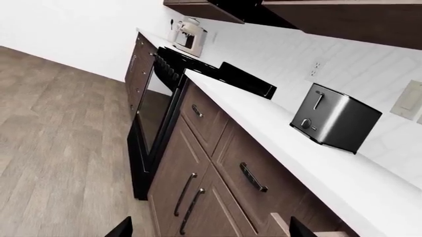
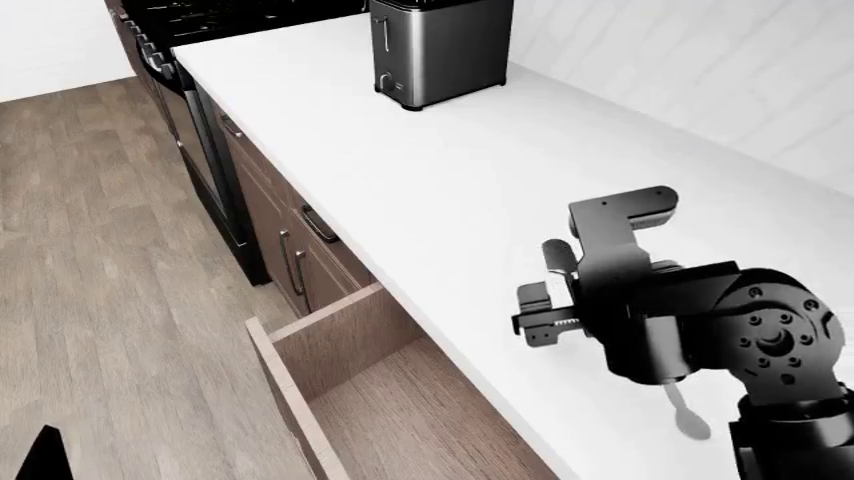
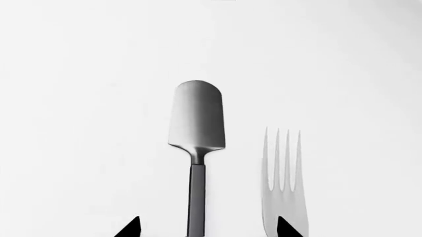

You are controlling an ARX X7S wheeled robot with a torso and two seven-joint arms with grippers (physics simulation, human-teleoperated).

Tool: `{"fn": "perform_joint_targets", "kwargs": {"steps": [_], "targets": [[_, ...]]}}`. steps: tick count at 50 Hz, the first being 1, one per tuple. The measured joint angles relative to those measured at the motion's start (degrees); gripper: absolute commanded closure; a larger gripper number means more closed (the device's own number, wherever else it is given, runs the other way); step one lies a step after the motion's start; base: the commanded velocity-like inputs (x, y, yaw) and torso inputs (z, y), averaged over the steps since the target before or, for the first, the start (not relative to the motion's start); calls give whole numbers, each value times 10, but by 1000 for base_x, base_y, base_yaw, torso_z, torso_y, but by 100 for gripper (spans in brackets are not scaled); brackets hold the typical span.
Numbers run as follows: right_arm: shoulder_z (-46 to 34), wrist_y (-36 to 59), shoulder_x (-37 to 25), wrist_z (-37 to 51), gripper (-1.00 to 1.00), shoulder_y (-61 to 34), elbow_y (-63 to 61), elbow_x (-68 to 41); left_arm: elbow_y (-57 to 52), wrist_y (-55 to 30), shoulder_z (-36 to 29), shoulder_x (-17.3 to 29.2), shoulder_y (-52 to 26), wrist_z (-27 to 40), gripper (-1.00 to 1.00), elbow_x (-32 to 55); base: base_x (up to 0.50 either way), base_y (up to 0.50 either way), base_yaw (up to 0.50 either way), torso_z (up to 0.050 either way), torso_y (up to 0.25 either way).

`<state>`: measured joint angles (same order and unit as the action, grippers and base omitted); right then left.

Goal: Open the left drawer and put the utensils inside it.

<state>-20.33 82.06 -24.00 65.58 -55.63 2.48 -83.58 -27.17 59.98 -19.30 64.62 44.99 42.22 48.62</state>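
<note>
The left drawer [image 2: 400,425] stands pulled open below the counter edge, showing bare brown wood inside; one corner of it shows in the left wrist view [image 1: 280,223]. The utensils lie side by side on the white counter: a black spatula [image 3: 196,118] and a silver fork [image 3: 283,190]. My right gripper [image 3: 207,230] hovers open over them, its fingertips either side of the spatula's handle and one tip just over the fork. In the head view my right arm [image 2: 641,300] covers most of both. My left gripper [image 1: 211,232] is open and holds nothing, out in front of the cabinets.
A steel toaster [image 2: 441,50] stands at the back of the counter [image 2: 400,170]. A closed drawer front [image 2: 318,222] and cabinet doors [image 2: 291,265] sit left of the open drawer. A black oven [image 1: 158,108] and a coffee machine [image 1: 191,34] lie further along. The floor is wood [image 2: 107,250].
</note>
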Motion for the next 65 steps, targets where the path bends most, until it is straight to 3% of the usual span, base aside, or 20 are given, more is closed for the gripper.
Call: {"fn": "perform_joint_targets", "kwargs": {"steps": [34,57,58,65], "targets": [[16,-97,-39,-124,-100,36,8,12,-2,0,2,-3,0,-2,-100,-2,1,2,1,0,0],[14,-114,-44,-149,-100,44,2,38,0,0,1,-3,0,-18,-100,10,0,0,0,0,0],[13,-115,-43,-150,100,44,2,39,0,0,1,-3,0,-18,-100,10,0,0,0,0,0],[1,-125,-41,-164,100,46,-4,49,1,0,1,-5,0,-25,-100,13,0,0,0,0,0]]}}
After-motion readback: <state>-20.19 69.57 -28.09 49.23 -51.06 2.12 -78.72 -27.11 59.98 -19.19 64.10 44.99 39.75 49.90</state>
